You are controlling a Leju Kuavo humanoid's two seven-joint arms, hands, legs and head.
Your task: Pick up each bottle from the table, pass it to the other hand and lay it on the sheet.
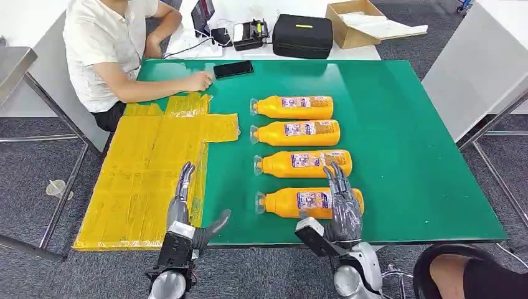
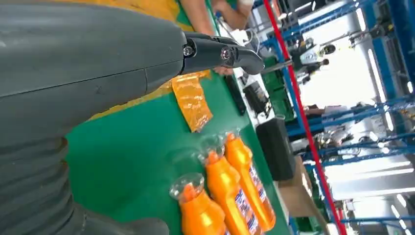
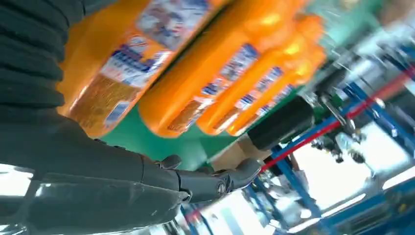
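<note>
Several orange bottles with clear caps lie in a row on the green table [image 1: 405,156], caps pointing toward the yellow sheet [image 1: 143,168]. My right hand [image 1: 342,205] hovers over the base end of the nearest bottle [image 1: 289,202], fingers stretched forward and holding nothing. In the right wrist view that bottle [image 3: 127,54] lies close by the right hand [image 3: 98,181], with the others beyond. My left hand [image 1: 187,212] is open at the near right edge of the sheet, thumb out toward the bottles. The left wrist view shows the left hand [image 2: 98,63] and the capped ends of the bottles [image 2: 200,210].
A person sits at the far left corner, one hand [image 1: 199,81] resting on the table just beyond the sheet's far end. A black phone [image 1: 233,68], a black case [image 1: 303,36] and a cardboard box [image 1: 355,22] lie at the back. Another person's knee [image 1: 467,274] is at the near right.
</note>
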